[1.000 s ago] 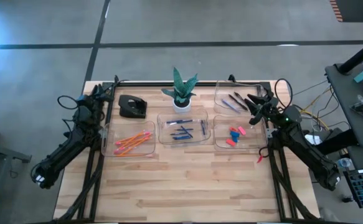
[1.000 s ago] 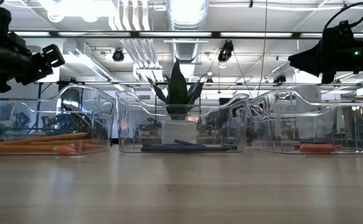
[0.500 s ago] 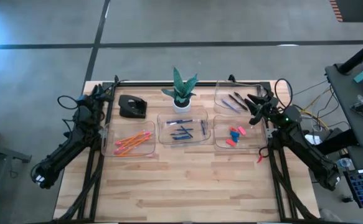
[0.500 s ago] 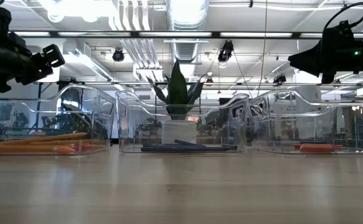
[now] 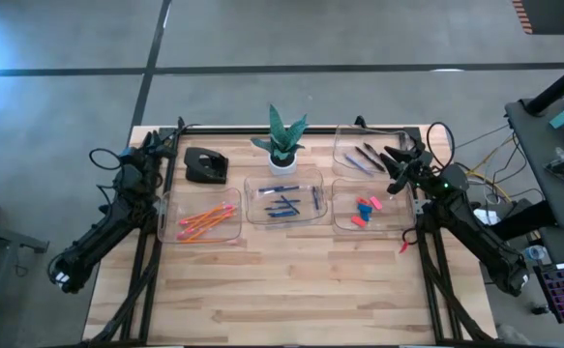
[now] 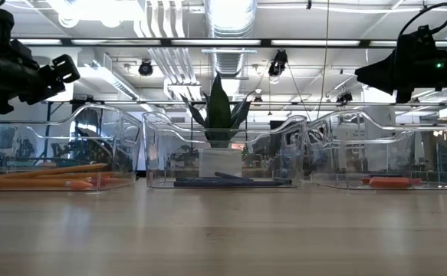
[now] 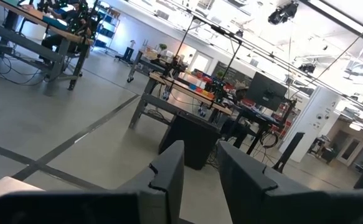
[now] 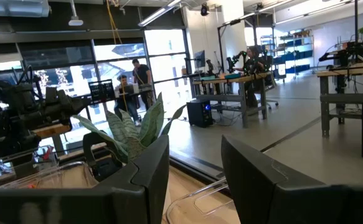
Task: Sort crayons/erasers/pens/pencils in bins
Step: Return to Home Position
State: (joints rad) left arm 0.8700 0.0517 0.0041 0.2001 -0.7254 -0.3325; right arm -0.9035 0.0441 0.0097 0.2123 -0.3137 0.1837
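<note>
Wooden surface (image 5: 282,290): pencils (image 5: 204,220), crayons (image 5: 283,203), erasers (image 5: 364,209) and pens (image 5: 364,155) are seen sorted in the bins (image 5: 252,218). Fingers of left gripper (image 5: 170,137) and right gripper (image 5: 390,159) are apart, empty. Risk: the rim under the right gripper could be clipped and pens spilled if it's retracted low.

Low view crops left arm (image 6: 12,69) and right arm (image 6: 411,61) at frame edges. High view: pens (image 5: 364,155) and crayons (image 5: 283,205) too small to count.
</note>
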